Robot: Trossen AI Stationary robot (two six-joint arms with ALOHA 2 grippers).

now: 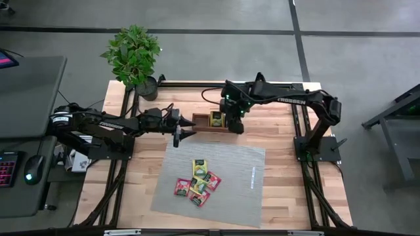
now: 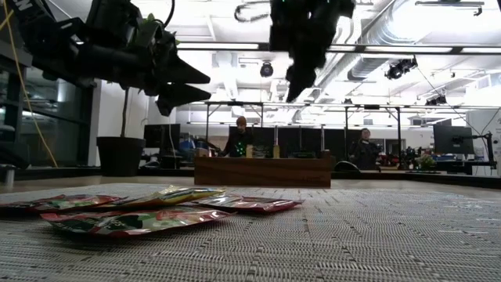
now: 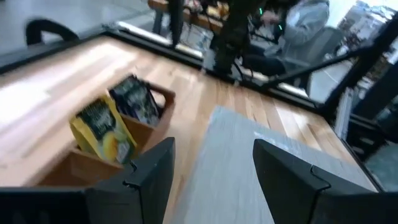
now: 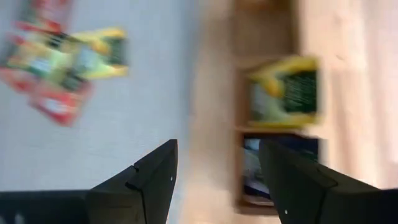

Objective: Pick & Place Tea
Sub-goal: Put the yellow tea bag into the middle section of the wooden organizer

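The right gripper (image 1: pixel 234 124) is hanging over the wooden tray (image 1: pixel 199 122) near the far edge of the table (image 1: pixel 279 124), and its fingers (image 4: pixel 149 180) are standing spread with nothing between them. Below those fingers, a yellow sachet (image 4: pixel 283 90) and a dark sachet (image 4: pixel 277 168) are sitting in neighbouring compartments of the tray, apart from the fingertips. The left gripper (image 1: pixel 178 136) is hovering just beside the tray's left end, above the far edge of the grey mat (image 1: pixel 249 167), with its fingers (image 3: pixel 146 180) also spread and empty. The remaining tea sachets (image 1: pixel 199 182), red, yellow and green, are lying in a loose overlapping cluster on the mat toward the near edge of the table, well apart from both grippers. A potted plant (image 1: pixel 134 56) is standing at the far left corner.
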